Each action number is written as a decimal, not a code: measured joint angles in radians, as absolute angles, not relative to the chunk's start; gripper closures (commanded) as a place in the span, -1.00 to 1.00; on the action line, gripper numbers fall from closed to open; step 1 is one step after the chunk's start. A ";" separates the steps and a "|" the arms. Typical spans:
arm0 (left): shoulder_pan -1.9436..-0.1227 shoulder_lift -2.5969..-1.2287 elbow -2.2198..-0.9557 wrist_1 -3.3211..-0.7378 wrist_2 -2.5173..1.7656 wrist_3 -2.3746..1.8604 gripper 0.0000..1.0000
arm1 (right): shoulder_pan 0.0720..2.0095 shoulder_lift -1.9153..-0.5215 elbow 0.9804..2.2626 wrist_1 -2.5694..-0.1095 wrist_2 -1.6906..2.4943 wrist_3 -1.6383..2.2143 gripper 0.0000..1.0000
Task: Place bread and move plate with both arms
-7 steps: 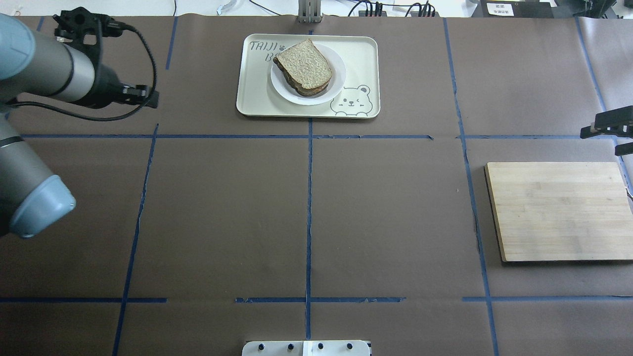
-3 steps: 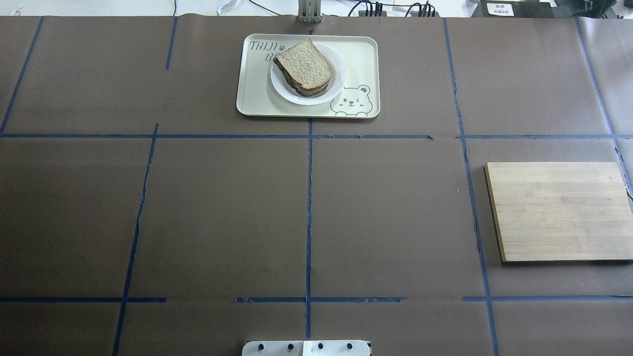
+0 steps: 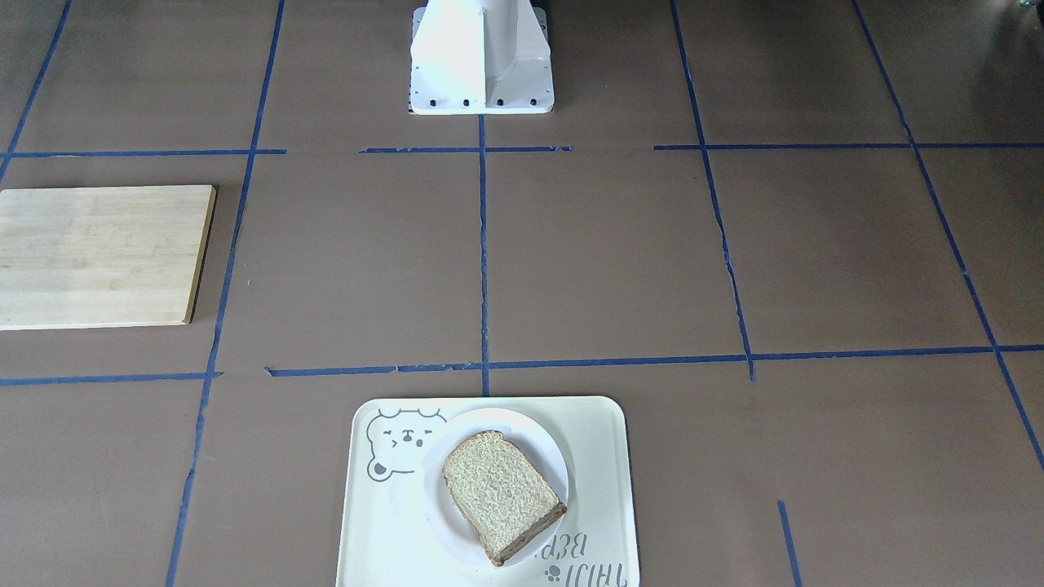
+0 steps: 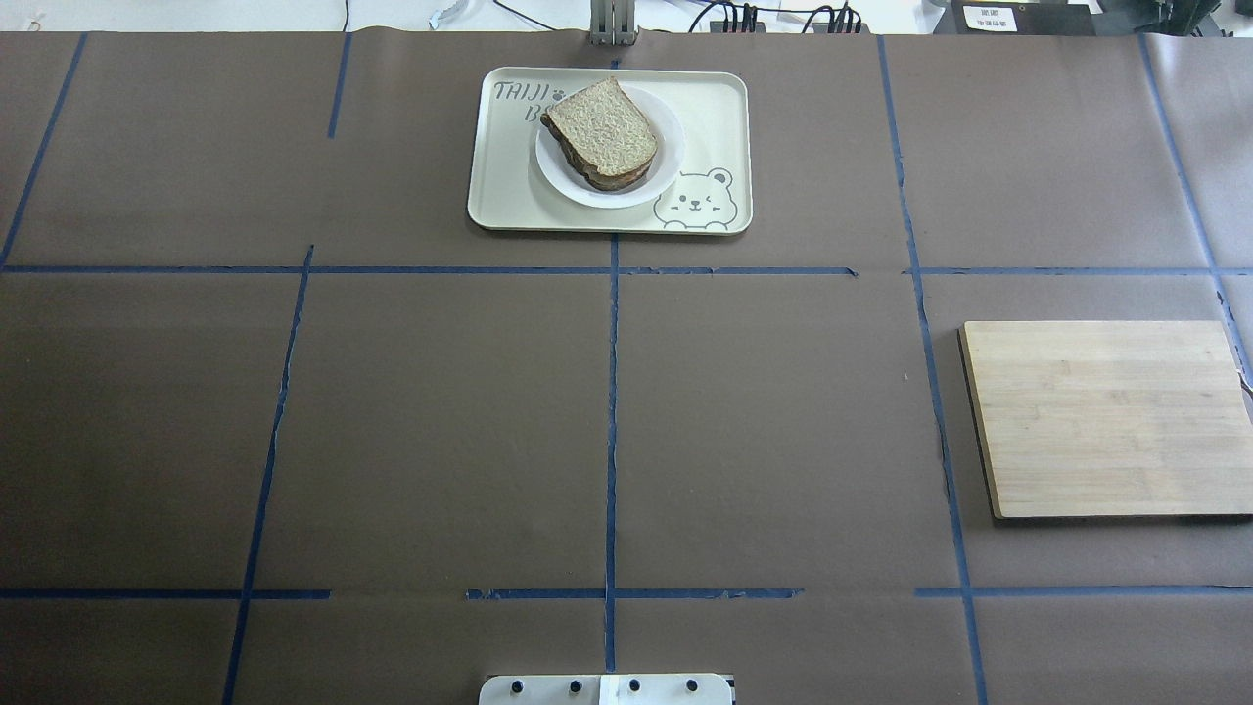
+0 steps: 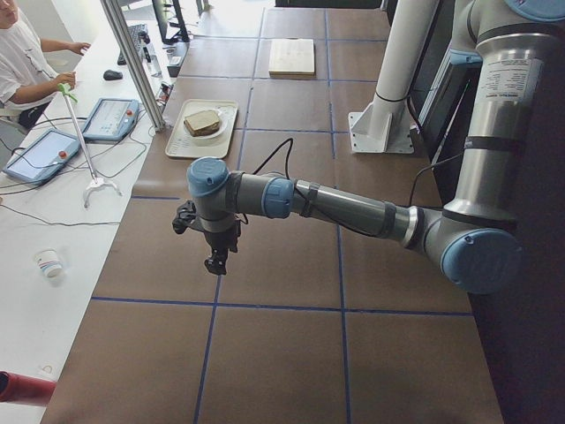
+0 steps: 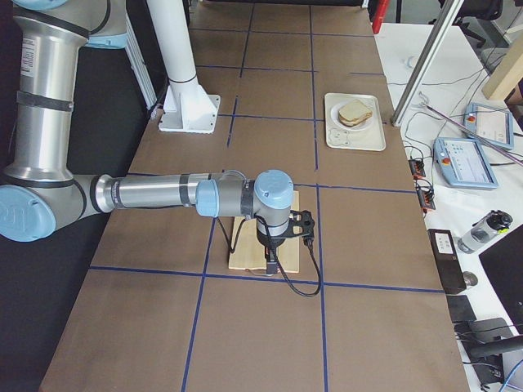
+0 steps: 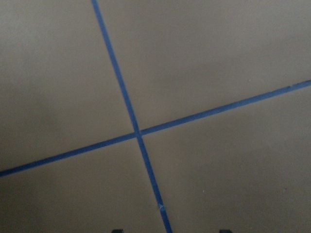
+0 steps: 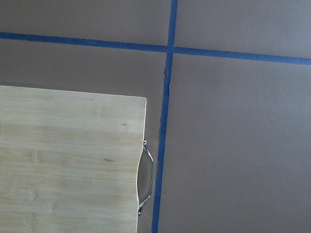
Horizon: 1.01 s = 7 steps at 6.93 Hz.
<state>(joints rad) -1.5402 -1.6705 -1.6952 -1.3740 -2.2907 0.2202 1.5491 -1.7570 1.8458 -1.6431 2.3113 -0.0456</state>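
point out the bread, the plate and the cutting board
bread [image 4: 602,127], overhead view, middle of its top face
plate [image 4: 672,147], overhead view, bare rim right of the bread
cutting board [image 4: 1106,416], overhead view, centre of its top

Pale wooden board [image 4: 1106,418], matt brown paper [image 4: 440,421]

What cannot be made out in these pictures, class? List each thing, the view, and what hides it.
1. Left gripper: small in the left side view, barely in its wrist view; open or shut is unclear.
2. Right gripper: same, in the right side view.
3. Under the bread on the plate: overhead, a dark layer shows at its edge, but the slice covers it.
4. Tray lettering: overhead, the plate covers its end.
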 measured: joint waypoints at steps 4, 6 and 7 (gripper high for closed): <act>-1.610 -1.564 -1.700 -1.308 -2.384 0.306 -0.63 | 1.550 -1.762 1.850 -1.654 2.327 -0.052 -1.00; -1.613 -1.515 -1.712 -1.316 -2.400 0.280 -1.00 | 1.551 -1.766 1.852 -1.663 2.359 -0.052 -1.00; -1.615 -1.505 -1.727 -1.318 -2.399 0.242 -1.00 | 1.551 -1.768 1.855 -1.671 2.371 -0.053 -1.00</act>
